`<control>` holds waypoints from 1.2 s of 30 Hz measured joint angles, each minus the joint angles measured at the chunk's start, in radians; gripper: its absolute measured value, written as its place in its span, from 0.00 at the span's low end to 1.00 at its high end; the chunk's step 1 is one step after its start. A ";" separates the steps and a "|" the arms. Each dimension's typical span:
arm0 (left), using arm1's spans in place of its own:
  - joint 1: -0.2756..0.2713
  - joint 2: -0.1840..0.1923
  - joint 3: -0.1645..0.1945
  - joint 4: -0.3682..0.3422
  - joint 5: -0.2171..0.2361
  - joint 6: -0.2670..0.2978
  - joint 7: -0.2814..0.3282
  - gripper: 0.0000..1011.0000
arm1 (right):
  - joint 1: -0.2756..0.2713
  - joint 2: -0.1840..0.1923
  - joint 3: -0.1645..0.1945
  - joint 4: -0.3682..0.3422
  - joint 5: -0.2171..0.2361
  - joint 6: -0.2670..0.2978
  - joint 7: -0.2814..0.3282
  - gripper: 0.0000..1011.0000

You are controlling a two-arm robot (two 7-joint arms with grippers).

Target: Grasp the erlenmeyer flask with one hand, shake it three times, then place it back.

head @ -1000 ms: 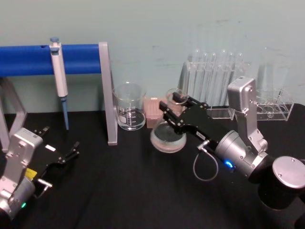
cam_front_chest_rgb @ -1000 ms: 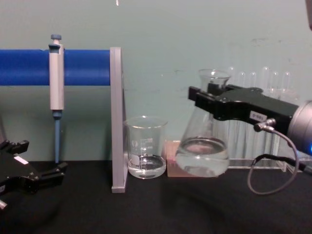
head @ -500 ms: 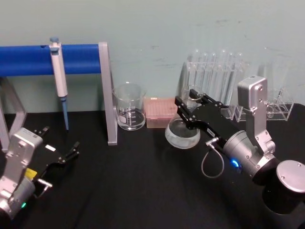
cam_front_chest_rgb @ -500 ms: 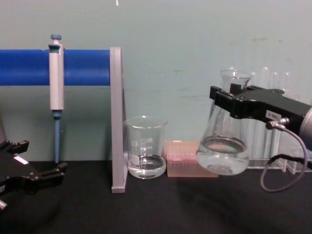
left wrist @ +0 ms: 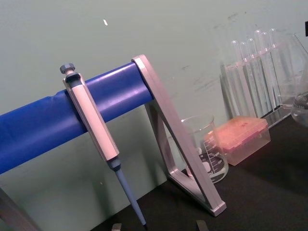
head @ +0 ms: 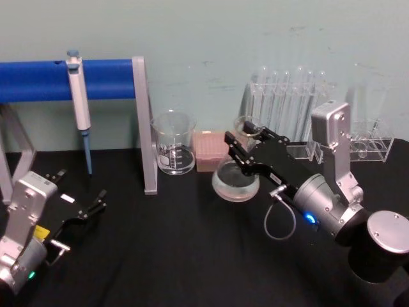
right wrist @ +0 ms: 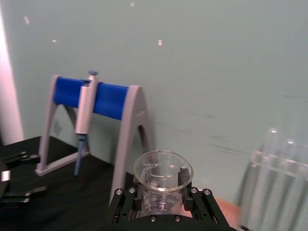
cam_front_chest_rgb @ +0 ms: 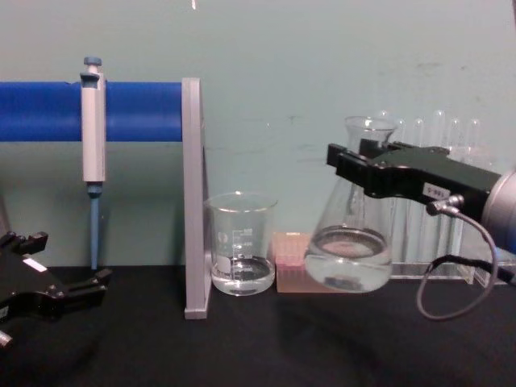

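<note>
The erlenmeyer flask (cam_front_chest_rgb: pixel 349 260) has swung leftward with the right gripper (cam_front_chest_rgb: pixel 355 165).

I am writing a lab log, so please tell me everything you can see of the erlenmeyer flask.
The erlenmeyer flask is clear glass, with a wide round base, a cone body and a narrow neck with a flared rim. A little clear liquid lies in its base. The right hand is shut on its neck from both sides. It leans slightly and appears to hang well above the black table, touching nothing else.
</note>
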 joint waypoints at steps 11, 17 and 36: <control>0.000 0.000 0.000 0.000 0.000 0.000 0.000 0.99 | 0.019 0.000 -0.027 0.011 0.003 -0.012 0.122 0.45; 0.000 0.000 0.000 0.000 0.000 0.000 0.000 0.99 | 0.029 0.012 -0.049 0.012 0.020 -0.026 0.184 0.45; 0.000 0.000 0.000 0.000 0.000 0.000 0.000 0.99 | 0.068 0.060 -0.139 0.019 0.089 -0.065 0.343 0.45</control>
